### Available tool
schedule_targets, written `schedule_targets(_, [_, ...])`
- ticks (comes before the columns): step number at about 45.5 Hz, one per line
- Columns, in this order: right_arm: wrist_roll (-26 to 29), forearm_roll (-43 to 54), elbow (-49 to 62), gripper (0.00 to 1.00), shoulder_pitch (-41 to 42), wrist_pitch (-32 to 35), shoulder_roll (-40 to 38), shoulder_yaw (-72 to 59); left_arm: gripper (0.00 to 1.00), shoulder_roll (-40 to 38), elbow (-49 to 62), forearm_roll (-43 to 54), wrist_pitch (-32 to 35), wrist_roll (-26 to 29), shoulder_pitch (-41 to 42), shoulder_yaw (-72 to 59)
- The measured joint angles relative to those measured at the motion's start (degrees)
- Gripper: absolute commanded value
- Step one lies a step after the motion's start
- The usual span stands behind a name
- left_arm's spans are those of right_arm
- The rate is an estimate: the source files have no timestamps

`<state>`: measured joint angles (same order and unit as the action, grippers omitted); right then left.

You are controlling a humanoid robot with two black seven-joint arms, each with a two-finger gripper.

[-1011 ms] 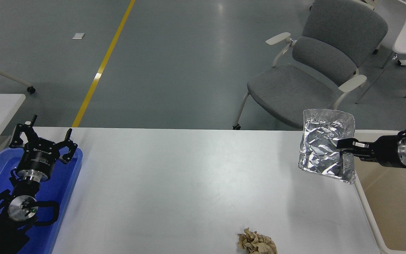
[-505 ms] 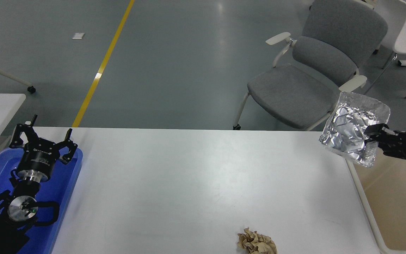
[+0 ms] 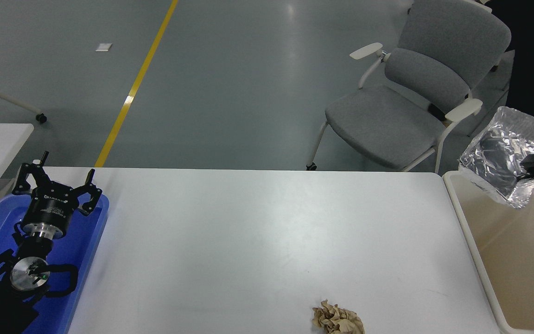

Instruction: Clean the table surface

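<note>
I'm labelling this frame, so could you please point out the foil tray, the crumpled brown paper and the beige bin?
foil tray (image 3: 503,155): head view, shiny inner face.
crumpled brown paper (image 3: 338,319): head view, its middle.
beige bin (image 3: 461,218): head view, left rim.

Lab: taped grey floor (image 3: 230,83), rolling chair (image 3: 410,88), white table surface (image 3: 267,241).

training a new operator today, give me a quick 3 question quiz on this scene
1. True or false: the right gripper holds the foil tray over the bin.
2. What still lies on the table? A) paper ball B) bottle C) sponge
3. Fill in: the left gripper is parked over the blue ____.

Key: 1 true; 2 A, the paper ball near the front edge; 3 tray.
</note>
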<state>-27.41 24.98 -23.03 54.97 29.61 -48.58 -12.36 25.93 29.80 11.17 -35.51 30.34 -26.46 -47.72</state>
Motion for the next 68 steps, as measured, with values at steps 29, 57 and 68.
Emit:
schedule_targets(29, [13.65,-10.67,11.37,0.0,-10.0,-7.2,6.89,1.65,1.0,0.0,-0.01,-0.02,0.0,0.01,0.0,0.0])
schedule_targets(57, [24.46,-14.44,14.88,0.0,-14.01,-14.5,12.65,3.48,1.0,0.0,0.0,-0.02,0.0,0.02,0.0,0.0])
schedule_targets(68, [25.79,-14.64,16.07,0.0,-14.74,-17.69,15.38,3.66,1.0,0.0,0.0,-0.01,0.0,0.03,0.0,0.0])
